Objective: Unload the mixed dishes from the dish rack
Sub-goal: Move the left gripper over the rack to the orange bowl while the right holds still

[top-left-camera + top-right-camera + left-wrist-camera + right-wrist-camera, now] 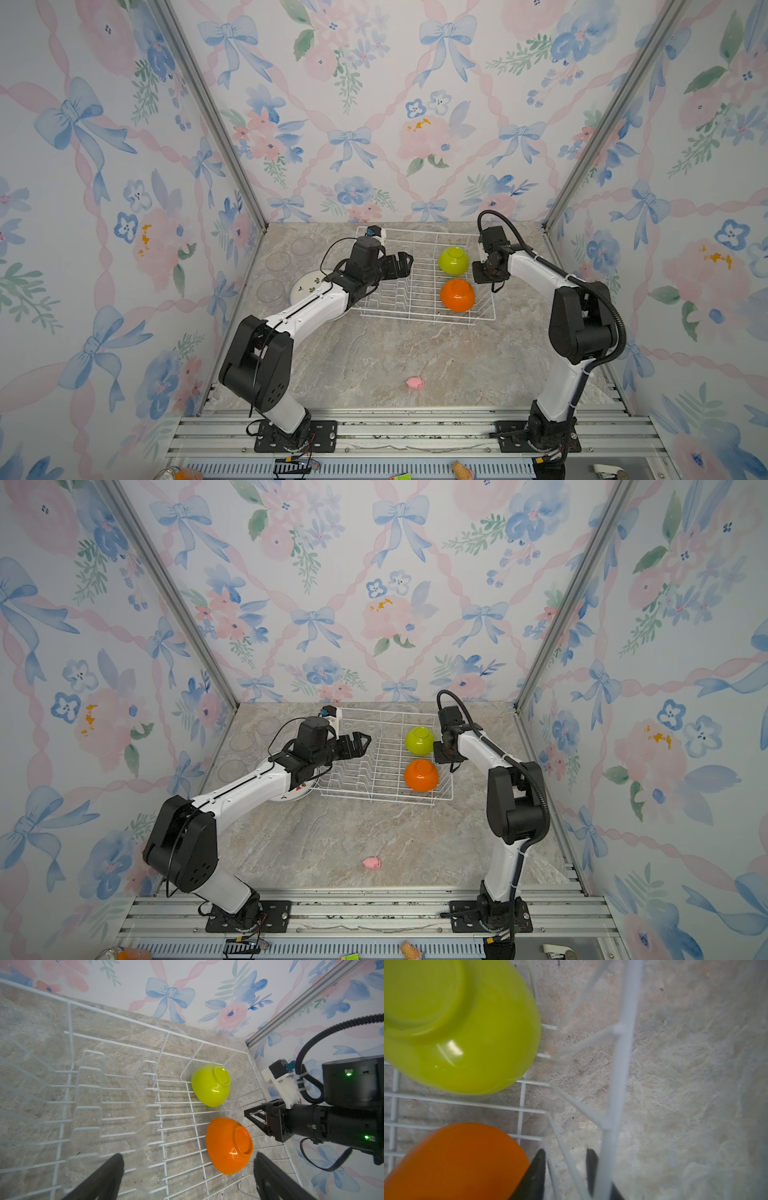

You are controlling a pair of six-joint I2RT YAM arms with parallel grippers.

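Observation:
The white wire dish rack stands at the back of the table. Two bowls lie upside down at its right end, a lime-green bowl behind an orange bowl. My left gripper hovers open over the rack's prong rows with nothing between its fingers; in the left wrist view the orange bowl lies just beyond it. My right gripper sits at the rack's right rim. Its fingers stand apart astride a side wire, beside the orange bowl. A white plate and clear glasses rest left of the rack.
A tiny pink toy lies on the marble table near the front. Patterned walls close in on three sides, with metal posts at the back corners. The left arm stretches over the plate. A metal rail runs along the front edge.

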